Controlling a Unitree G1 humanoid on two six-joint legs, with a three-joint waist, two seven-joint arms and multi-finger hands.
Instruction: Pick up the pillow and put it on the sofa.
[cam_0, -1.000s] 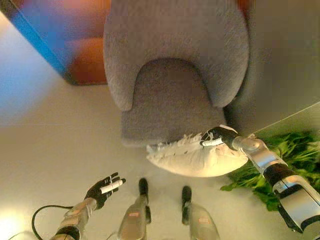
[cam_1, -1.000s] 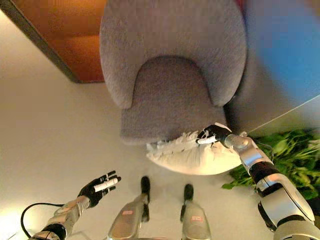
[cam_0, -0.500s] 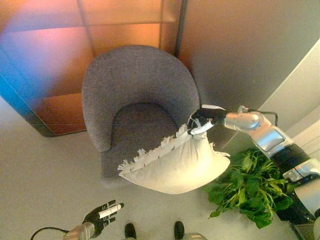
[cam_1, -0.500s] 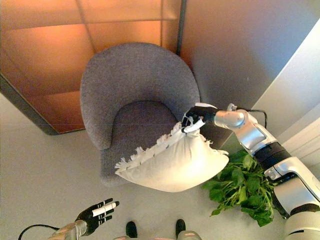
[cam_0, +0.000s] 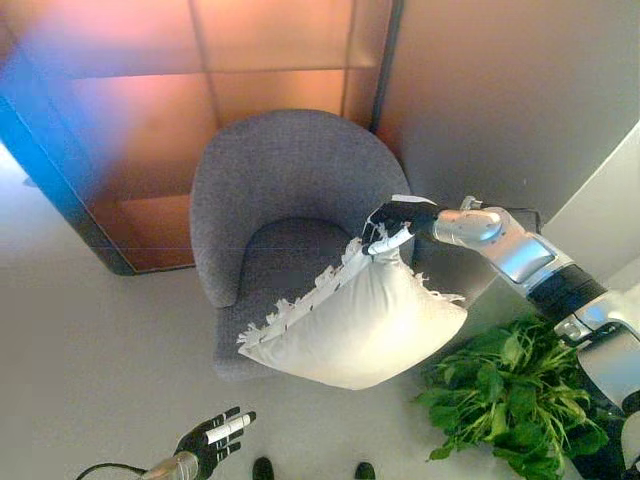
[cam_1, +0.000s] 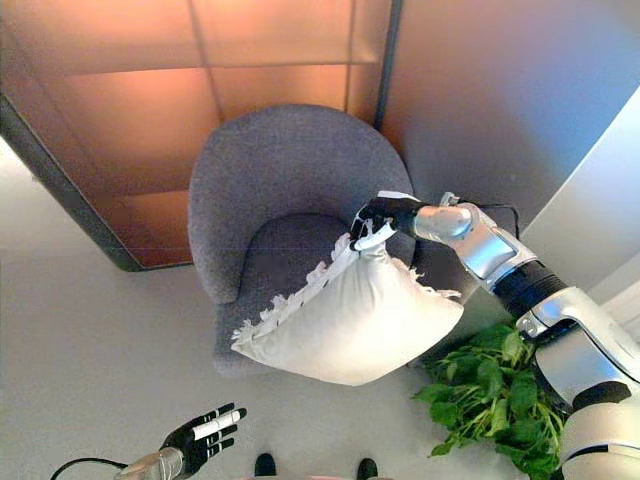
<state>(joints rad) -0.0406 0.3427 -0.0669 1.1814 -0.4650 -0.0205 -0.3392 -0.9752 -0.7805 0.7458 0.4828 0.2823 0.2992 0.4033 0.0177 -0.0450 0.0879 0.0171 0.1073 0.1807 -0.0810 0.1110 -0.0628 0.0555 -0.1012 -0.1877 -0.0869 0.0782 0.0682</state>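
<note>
This is looking like a living room or lounge corner: a grey upholstered tub armchair is sitting on a pale floor, backing onto warm orange wall panels, while a leafy green houseplant is spreading beside it.

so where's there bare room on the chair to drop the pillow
The grey seat cushion shows bare at its back, bordered by the curved backrest. The front is crowded: the pillow, held by the right hand, hangs over it. Plant fills the floor to the right.
</note>
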